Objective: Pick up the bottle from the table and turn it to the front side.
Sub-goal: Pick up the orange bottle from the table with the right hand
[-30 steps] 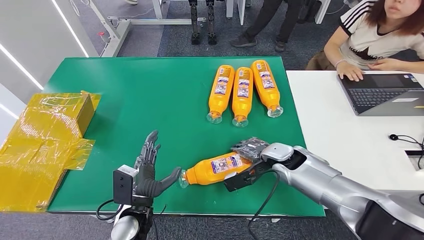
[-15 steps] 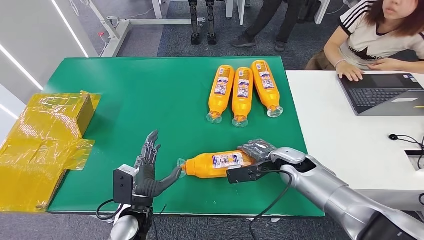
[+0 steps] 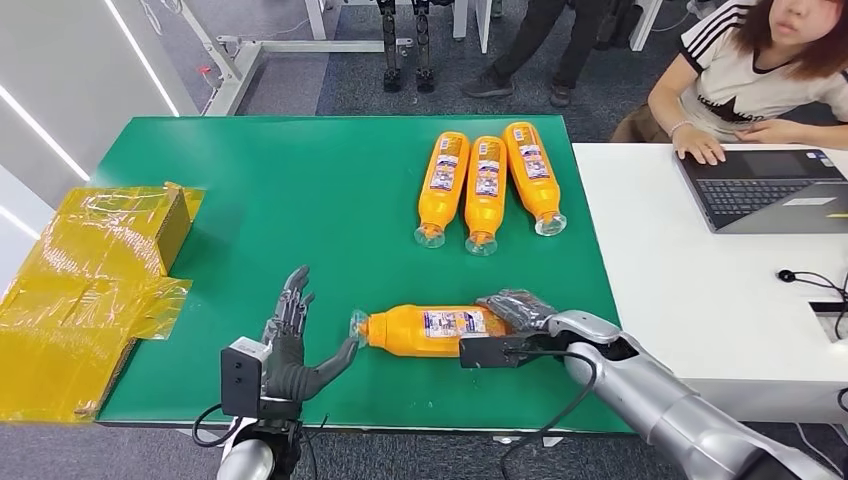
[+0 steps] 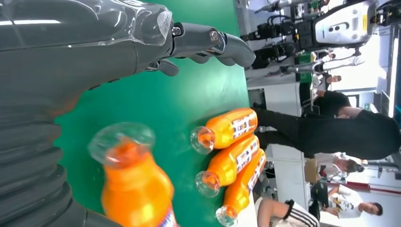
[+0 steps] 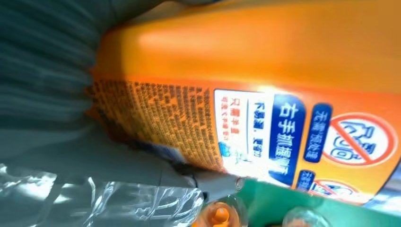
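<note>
Bottle (image 3: 430,331), orange with a clear cap, lies on its side near the front edge of the green tabletop (image 3: 300,210), cap pointing toward the left hand (image 3: 290,350). Right hand (image 3: 520,312) is wrapped over the base end, fingers closed on the bottle; the right wrist view shows the printed label pressed close against the palm. Left hand is free, fingers spread apart, thumb tip just beside the cap; contact cannot be confirmed.

Assessment of the step in hand: the bottle appears gripped but not clearly raised off the surface. Rotation should be made about the bottle's long axis, with the grip kept on the base end so the label panel stays readable. The left hand is well placed to steady the cap end; it should support rather than push, since the smooth round body is likely to roll or slide if nudged sideways. The front edge is near, so any slip toward it risks a drop.

Other contents: 3 matching bottles (image 3: 485,185) lie side by side toward the far right corner, caps facing the front edge. A yellow wrapped box (image 3: 85,290) sits on the tabletop at its left end; its contents cannot be determined.
</note>
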Action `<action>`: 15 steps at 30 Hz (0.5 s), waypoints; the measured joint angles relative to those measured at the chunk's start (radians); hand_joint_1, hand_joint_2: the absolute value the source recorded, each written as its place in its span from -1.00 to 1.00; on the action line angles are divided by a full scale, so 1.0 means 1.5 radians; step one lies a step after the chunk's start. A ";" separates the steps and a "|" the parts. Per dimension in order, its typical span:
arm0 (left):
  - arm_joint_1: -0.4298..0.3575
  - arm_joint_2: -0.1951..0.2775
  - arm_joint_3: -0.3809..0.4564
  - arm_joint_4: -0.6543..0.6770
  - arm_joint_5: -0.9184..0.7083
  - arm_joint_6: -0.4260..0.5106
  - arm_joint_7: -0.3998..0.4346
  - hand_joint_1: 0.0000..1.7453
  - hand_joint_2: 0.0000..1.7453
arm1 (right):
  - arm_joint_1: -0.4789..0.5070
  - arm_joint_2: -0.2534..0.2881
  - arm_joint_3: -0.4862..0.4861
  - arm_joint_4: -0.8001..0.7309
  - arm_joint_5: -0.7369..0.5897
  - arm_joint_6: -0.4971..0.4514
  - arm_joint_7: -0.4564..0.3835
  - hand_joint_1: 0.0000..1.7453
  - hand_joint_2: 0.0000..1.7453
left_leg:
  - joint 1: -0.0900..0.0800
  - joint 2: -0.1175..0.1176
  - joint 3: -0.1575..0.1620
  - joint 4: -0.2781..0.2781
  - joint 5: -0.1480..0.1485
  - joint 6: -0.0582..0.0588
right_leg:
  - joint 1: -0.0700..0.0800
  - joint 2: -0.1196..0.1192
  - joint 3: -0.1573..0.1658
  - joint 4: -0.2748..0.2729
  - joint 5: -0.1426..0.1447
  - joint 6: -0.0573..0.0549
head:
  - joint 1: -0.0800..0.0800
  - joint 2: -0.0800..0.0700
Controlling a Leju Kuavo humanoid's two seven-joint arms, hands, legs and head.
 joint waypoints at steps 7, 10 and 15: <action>0.007 0.010 0.040 -0.014 -0.020 0.025 -0.010 -1.00 1.00 | 0.094 0.023 -0.175 -0.082 -0.148 -0.075 -0.071 1.00 1.00 | 0.000 -0.002 -0.002 0.000 0.000 0.000 | 0.000 -0.002 -0.002 0.000 -0.001 0.000 | 0.000 0.000; 0.006 0.019 0.065 -0.018 -0.028 0.027 -0.012 -1.00 1.00 | 0.171 0.023 -0.278 -0.157 -0.192 -0.084 -0.097 1.00 1.00 | 0.000 -0.005 -0.003 0.000 0.000 0.000 | 0.000 -0.005 -0.002 0.000 -0.002 0.000 | 0.000 0.000; 0.006 0.029 0.103 -0.038 -0.046 0.021 -0.009 -1.00 1.00 | 0.296 0.025 -0.406 -0.256 -0.198 -0.086 -0.135 1.00 1.00 | 0.000 -0.006 -0.004 0.000 -0.001 -0.001 | 0.000 -0.006 -0.002 0.000 -0.003 0.000 | 0.000 0.000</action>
